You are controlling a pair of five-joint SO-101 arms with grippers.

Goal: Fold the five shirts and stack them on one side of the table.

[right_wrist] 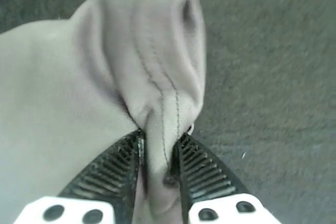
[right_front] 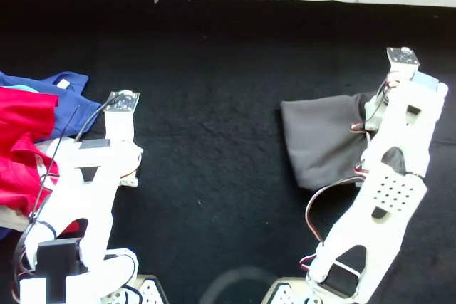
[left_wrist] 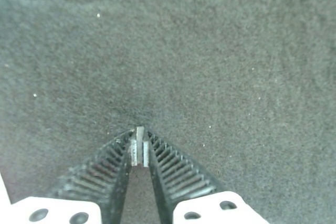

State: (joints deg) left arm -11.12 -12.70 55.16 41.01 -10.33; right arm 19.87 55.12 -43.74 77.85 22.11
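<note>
1. Table [right_front: 214,69]: covered in black cloth. A white wall strip runs along its far edge.

2. Left arm [right_front: 85,190]: stands at the near left of the table and extends toward the far side, just beside the shirt pile.

3. Right arm [right_front: 388,190]: stands at the near right and extends toward the far right corner, lying over the right-hand part of the grey shirt.

4. Shirt pile, at the left edge of the table:
   - Red shirt [right_front: 25,140]: on top and crumpled.
   - Blue shirt [right_front: 68,94]: under the red one, showing on its far side.
   - How many other shirts lie beneath cannot be told.

5. Grey shirt [right_front: 320,140]: lies on the right half of the table, well apart from the pile. Its left part is flat on the cloth. Its right part is bunched up at the right arm.

6. Right gripper [right_wrist: 159,139]: the fingers are clamped on a stitched fold of the grey shirt (the seam runs down between the ribbed pads).

7. Left gripper [left_wrist: 138,148]: the fingers are closed tip to tip over bare black cloth, with nothing held.
</note>
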